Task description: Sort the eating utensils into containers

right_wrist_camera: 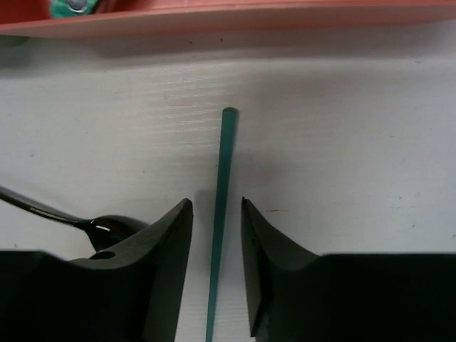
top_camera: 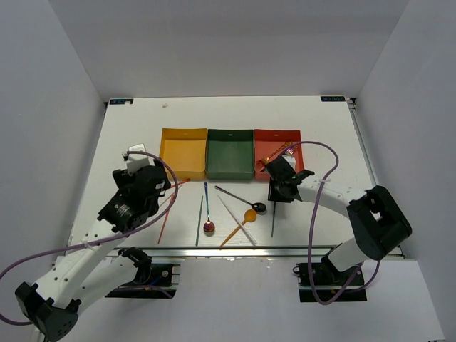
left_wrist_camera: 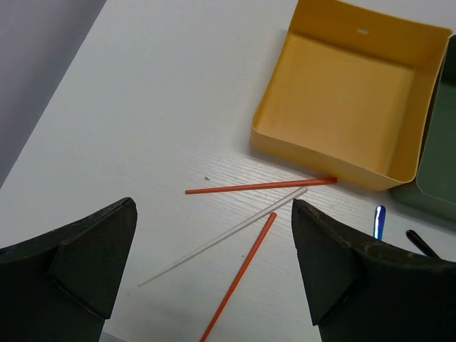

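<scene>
The right fingers [right_wrist_camera: 157, 271] sit low over the white tabletop [top_camera: 135, 128], slightly apart. They straddle a slim dark green chopstick [right_wrist_camera: 222, 178] with a thin gap on each side, so they are not clamped on it. That chopstick lies flat on the tabletop in front of the shallow red square tray [right_wrist_camera: 228, 18], its end pointing at the tray wall but apart from it. The bowl of a glossy black spoon [right_wrist_camera: 107, 229] lies just beside one of these fingers. A slim orange-gold utensil [top_camera: 279, 152] rests inside the red tray; its kind cannot be told. The left fingers [left_wrist_camera: 85, 263] are spread wide with nothing between them. They hang above an orange-red chopstick [left_wrist_camera: 260, 187], a second orange-red chopstick [left_wrist_camera: 239, 274] and a thin white chopstick [left_wrist_camera: 221, 239], all lying by the front of the shallow yellow-orange square tray [left_wrist_camera: 320, 153]. The dark green square tray [top_camera: 230, 153] stands between the other two trays. Nearer the arms, a blue-handled spoon [top_camera: 206, 203], another green chopstick [top_camera: 199, 221] and an orange spoon [top_camera: 239, 228] lie on the tabletop.
</scene>
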